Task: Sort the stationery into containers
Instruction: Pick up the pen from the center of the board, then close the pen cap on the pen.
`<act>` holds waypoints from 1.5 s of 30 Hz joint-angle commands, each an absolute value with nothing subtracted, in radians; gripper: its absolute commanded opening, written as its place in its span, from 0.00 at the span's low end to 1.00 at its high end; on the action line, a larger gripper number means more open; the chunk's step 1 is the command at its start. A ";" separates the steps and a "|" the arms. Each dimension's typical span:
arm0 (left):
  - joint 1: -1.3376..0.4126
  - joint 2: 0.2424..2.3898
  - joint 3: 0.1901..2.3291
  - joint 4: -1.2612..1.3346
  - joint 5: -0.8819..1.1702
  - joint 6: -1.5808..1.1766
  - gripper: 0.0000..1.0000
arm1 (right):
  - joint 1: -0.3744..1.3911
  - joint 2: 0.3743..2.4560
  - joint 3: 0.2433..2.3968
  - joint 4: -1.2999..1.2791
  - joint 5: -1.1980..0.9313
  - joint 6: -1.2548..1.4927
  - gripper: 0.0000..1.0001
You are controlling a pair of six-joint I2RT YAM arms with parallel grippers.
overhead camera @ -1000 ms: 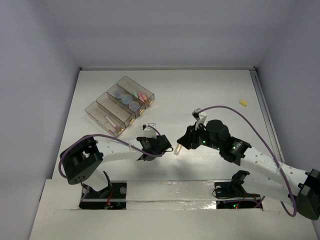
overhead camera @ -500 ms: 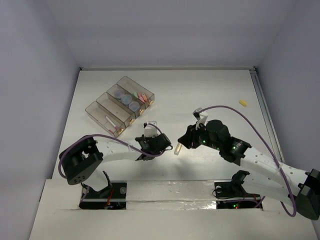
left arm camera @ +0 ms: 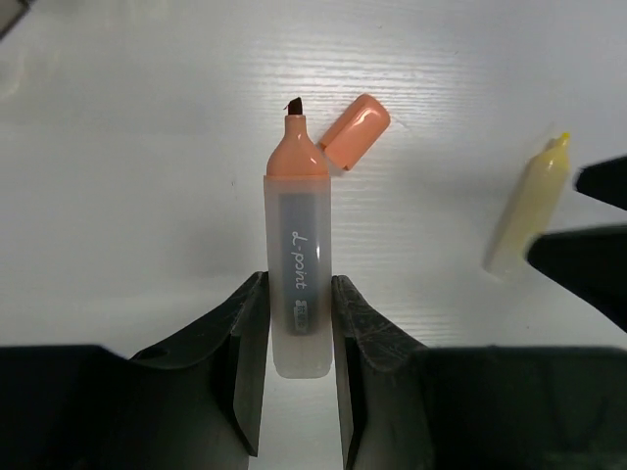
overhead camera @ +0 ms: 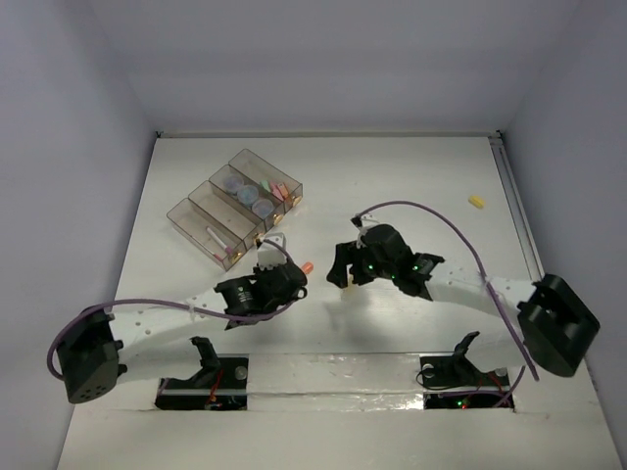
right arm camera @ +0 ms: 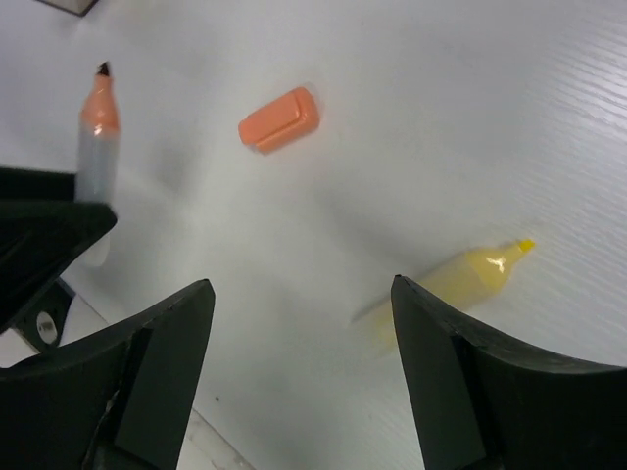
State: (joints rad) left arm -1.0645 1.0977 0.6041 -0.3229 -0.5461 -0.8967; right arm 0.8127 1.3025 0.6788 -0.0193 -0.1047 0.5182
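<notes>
Top cam: high, fixed, looks down over whole bench [overhead camera: 392, 176]. Both wrist cams close, angled down at orange cap [left arm camera: 353, 130]; they share it plus yellow marker [left arm camera: 527, 206] near it.

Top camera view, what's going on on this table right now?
The left claw is shut on an uncapped orange highlighter, with its orange cap lying on the table beside the tip. The right claw is open over an uncapped yellow highlighter lying on the table, not gripping it. The clear containers at the far left already hold some stationery.
</notes>
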 commanded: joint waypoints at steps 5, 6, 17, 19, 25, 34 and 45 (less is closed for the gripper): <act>-1.058 0.910 0.641 -0.367 -0.584 -0.781 0.00 | 0.813 1.515 0.813 0.164 -0.129 0.644 0.71; -1.058 0.887 0.624 -0.362 -0.587 -0.782 0.00 | 0.813 1.529 0.824 0.166 -0.124 0.650 0.70; -1.058 0.640 0.477 -0.273 -0.558 -0.801 0.00 | 0.864 1.765 0.968 0.152 -0.178 0.709 0.61; -1.058 0.629 0.474 -0.267 -0.552 -0.798 0.00 | 0.864 1.789 0.980 0.155 -0.178 0.718 0.61; -1.058 0.591 0.465 -0.259 -0.552 -0.796 0.00 | 0.864 1.871 1.063 0.117 -0.155 0.684 0.61; -1.058 0.534 0.468 -0.282 -0.571 -0.819 0.00 | 0.893 1.963 1.206 -0.053 -0.086 0.565 0.57; -1.058 0.416 0.474 -0.322 -0.609 -0.821 0.00 | 0.930 2.111 1.450 -0.324 0.072 0.416 0.59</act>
State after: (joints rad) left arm -1.0641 0.4229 0.4690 -0.3111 -0.5789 -0.8116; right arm 0.9157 2.0689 1.4170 -0.1856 -0.0124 0.4736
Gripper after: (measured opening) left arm 0.233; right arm 0.598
